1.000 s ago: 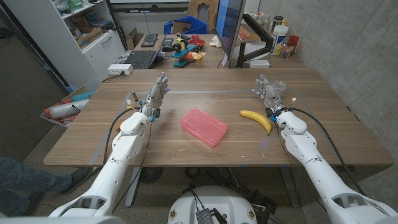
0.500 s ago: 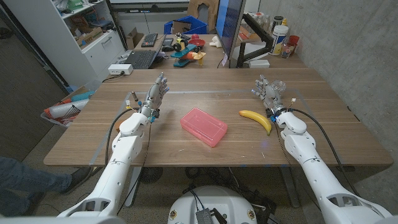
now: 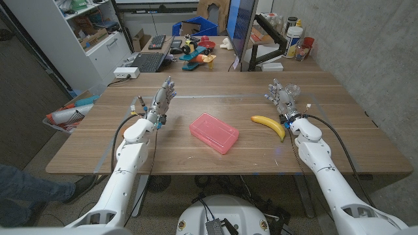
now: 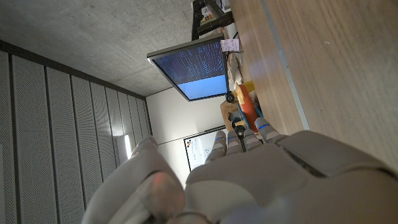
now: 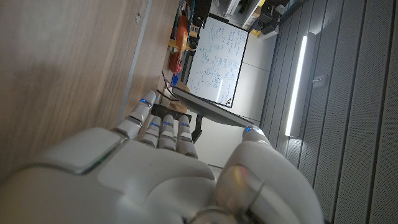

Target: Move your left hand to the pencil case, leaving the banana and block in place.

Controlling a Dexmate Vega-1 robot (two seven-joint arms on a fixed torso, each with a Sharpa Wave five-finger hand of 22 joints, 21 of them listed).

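Left robot hand (image 3: 162,99): raised over the left part of the table (image 3: 196,153), fingers spread and reaching away from the robot, holding nothing; the left wrist view shows the back of it (image 4: 249,180) with the fingers pointing toward a lit monitor (image 4: 193,68). Pencil case (image 3: 214,132): pink, closed, lying flat and at a slant near the table's middle, to the right of the left robot hand and apart from it; bare wood between the two, nothing standing in the way; contents cannot be told. Banana (image 3: 270,125): yellow, lying flat, just to the right of the pencil case, not touching it. Right robot hand (image 3: 282,98): raised beyond the banana's far end, fingers apart, holding nothing; back of it seen in the right wrist view (image 5: 168,180). Behind the table: laptop (image 3: 148,62), blue bin (image 3: 194,28), orange and teal clutter (image 3: 198,55), bottles and cups (image 3: 297,39) at the far right, white shelving (image 3: 91,32) at the left.
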